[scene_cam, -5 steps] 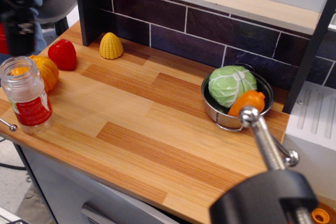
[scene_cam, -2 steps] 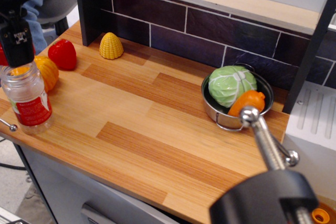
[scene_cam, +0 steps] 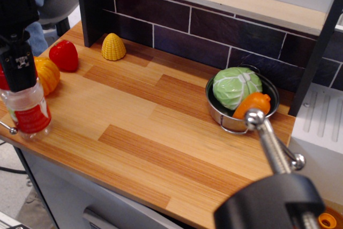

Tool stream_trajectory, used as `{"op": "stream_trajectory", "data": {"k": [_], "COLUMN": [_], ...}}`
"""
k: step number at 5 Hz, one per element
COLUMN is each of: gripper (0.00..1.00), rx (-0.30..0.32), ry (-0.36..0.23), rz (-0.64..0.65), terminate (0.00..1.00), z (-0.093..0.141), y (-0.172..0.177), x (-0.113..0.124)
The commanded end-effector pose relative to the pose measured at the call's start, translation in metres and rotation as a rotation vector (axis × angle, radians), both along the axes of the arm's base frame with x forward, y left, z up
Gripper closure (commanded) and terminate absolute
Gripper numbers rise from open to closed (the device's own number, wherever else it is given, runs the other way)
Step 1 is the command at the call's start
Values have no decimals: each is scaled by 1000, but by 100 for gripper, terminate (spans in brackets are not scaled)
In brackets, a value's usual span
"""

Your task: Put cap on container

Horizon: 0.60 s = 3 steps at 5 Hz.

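Claw (scene_cam: 16, 81) at far left of frame, lowered since a second ago, now right over neck of container (scene_cam: 27, 112). Finger state cannot tell; black body hides tips. Sliver of red at left edge, likely cap (scene_cam: 3, 79), grip unconfirmed. Container upright on table (scene_cam: 161, 127) near front-left corner, nudged slightly. Judgement: seating step close; alignment over mouth critical.
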State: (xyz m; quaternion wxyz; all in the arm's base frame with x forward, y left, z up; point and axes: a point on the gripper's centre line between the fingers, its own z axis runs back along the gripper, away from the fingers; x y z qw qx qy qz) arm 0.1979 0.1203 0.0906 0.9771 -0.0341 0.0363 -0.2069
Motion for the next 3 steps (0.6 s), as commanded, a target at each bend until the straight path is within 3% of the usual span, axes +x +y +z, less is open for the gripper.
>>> {"op": "stream_trajectory", "data": {"k": [1,2,3], "gripper": [100,100,0], "rx": [59,93,141], "ry": [-86,-164,-208], "rz": [2,3,39], "terminate": [0,0,100], "z": [-1,-8,-9], "y": [-6,-5,-9], "x": [-4,8,21]}}
